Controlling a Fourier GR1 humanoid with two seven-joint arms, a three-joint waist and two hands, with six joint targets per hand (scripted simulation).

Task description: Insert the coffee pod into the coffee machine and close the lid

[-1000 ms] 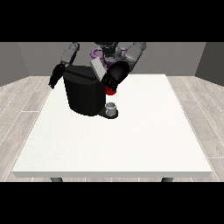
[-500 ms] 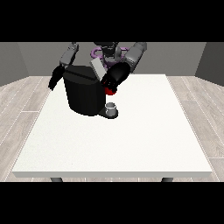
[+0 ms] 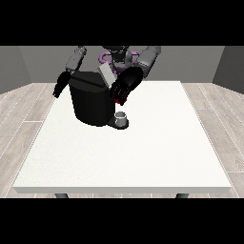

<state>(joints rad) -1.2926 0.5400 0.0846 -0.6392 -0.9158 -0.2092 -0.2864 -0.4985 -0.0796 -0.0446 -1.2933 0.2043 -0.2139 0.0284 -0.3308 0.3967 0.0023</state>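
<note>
Front view, one frame. The machine (image 3: 93,102) is a black block in the upper left of centre on the table (image 3: 143,157). Its lid (image 3: 106,75) is a grey slab tilted up at the machine's top right, so not closed.

The hand at the view's right (image 3: 126,86) sits at the machine's upper right corner, just below and beside the raised lid. Its fingers look curled downward, but what they hold, if anything, cannot be told at this scale. A red thing at the machine (image 3: 117,100) shows just under that hand.

The hand at the view's left (image 3: 60,85) hangs off the machine's left side, near the table's far left edge. Whether its fingers are spread or clenched cannot be told.

A small grey thing (image 3: 122,117) stands on the machine's base at its lower right, on a dark foot. I cannot say it is the pod; the pod is not plainly visible anywhere.

Risks, as judgement:
- If the pod is in the right-side hand, a tilted release at the opening could jam it or let it slide off the machine's top.
- Pressing the lid with the pod not seated would stop it short of shut.
- The hand's back hides the opening, so alignment cannot be verified.
- A sideways push at the top corner could shift the machine.
</note>
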